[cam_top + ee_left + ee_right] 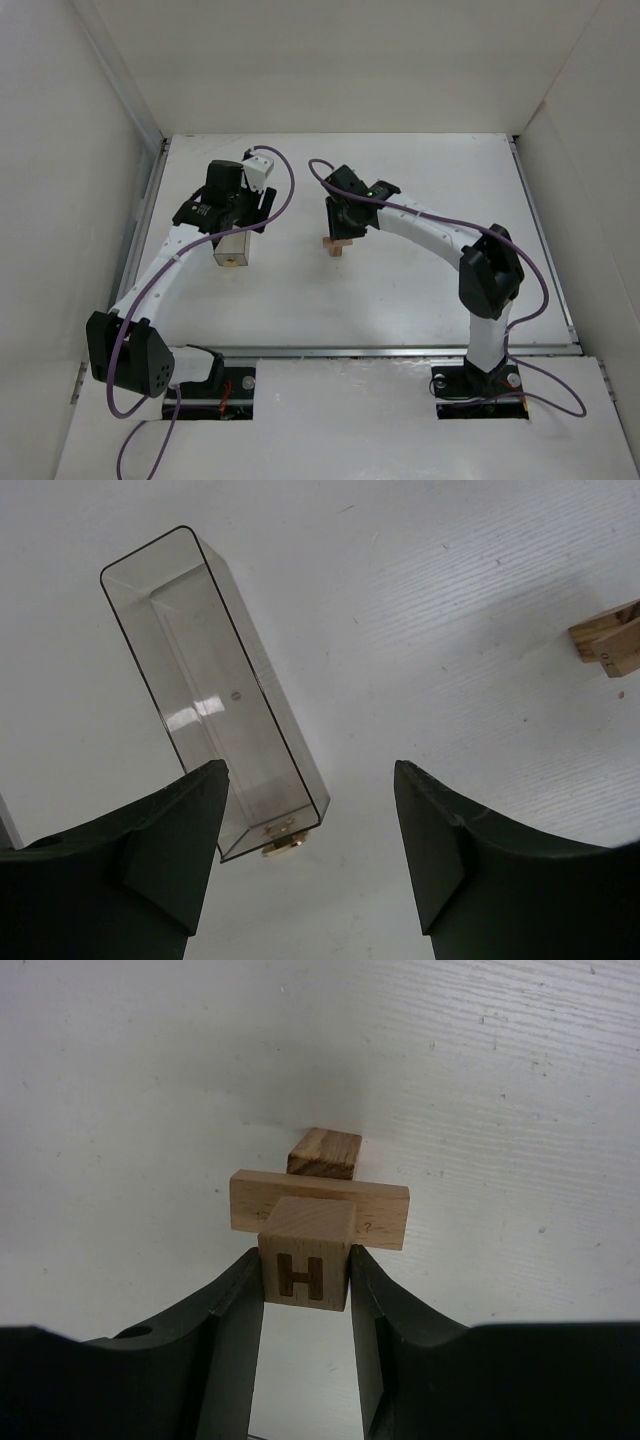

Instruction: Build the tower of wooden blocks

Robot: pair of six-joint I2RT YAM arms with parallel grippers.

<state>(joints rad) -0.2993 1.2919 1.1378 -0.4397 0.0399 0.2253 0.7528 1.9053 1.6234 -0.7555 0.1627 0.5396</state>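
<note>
The wood block tower (337, 243) stands mid-table. In the right wrist view it is a light-tan bar (385, 1215) lying crosswise over a darker brown block (325, 1153). My right gripper (305, 1270) is shut on a light wooden block marked "H" (305, 1260), held at the far side of the bar; I cannot tell if it rests on it. In the top view the right gripper (340, 225) is right over the tower. My left gripper (310, 810) is open and empty, hovering over the table beside the clear plastic box (210, 680). The tower's edge shows in the left wrist view (610, 640).
The clear rectangular box (232, 247) lies left of the tower under the left gripper (238, 212), with a small brass piece (283, 846) at its near end. White walls enclose the table (420, 290) at the back and on both sides.
</note>
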